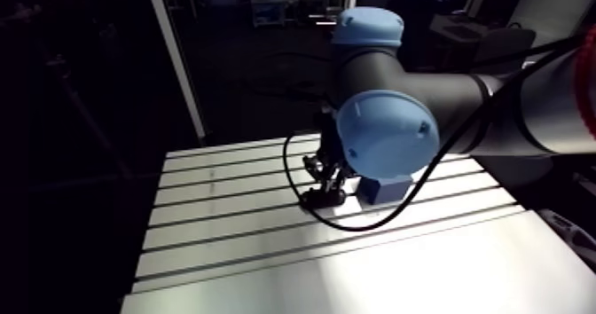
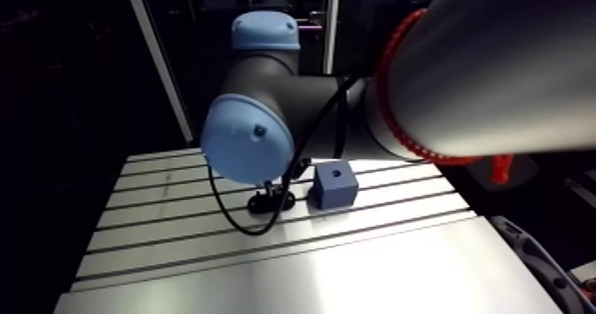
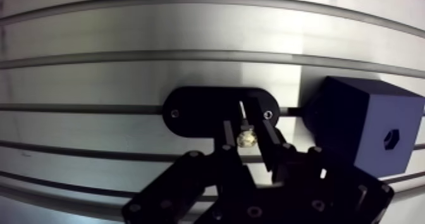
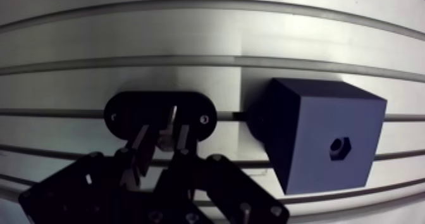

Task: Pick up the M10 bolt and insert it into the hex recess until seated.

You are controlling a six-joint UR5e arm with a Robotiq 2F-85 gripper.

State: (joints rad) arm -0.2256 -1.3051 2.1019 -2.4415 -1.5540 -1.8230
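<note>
M10 bolt (image 3: 245, 138): stands head-up in the middle of the black oval holder (image 3: 190, 109), between the end effector's fingers (image 3: 272, 138).
End effector (image 3: 250, 126): low over the holder, released; its jaws stand slightly apart, one on each side of the bolt head, with a thin gap showing.
Holder: lies flat on the counter (image 3: 126, 68), across one of its slots.
Blue block (image 3: 354, 128): just beside the holder's end, apart from it and resting on the counter.
Hex recess (image 3: 391, 138): a small dark six-sided hole in the block's top face; nothing in it.
Counter: slotted aluminium, with grooves running lengthwise past the holder.
</note>
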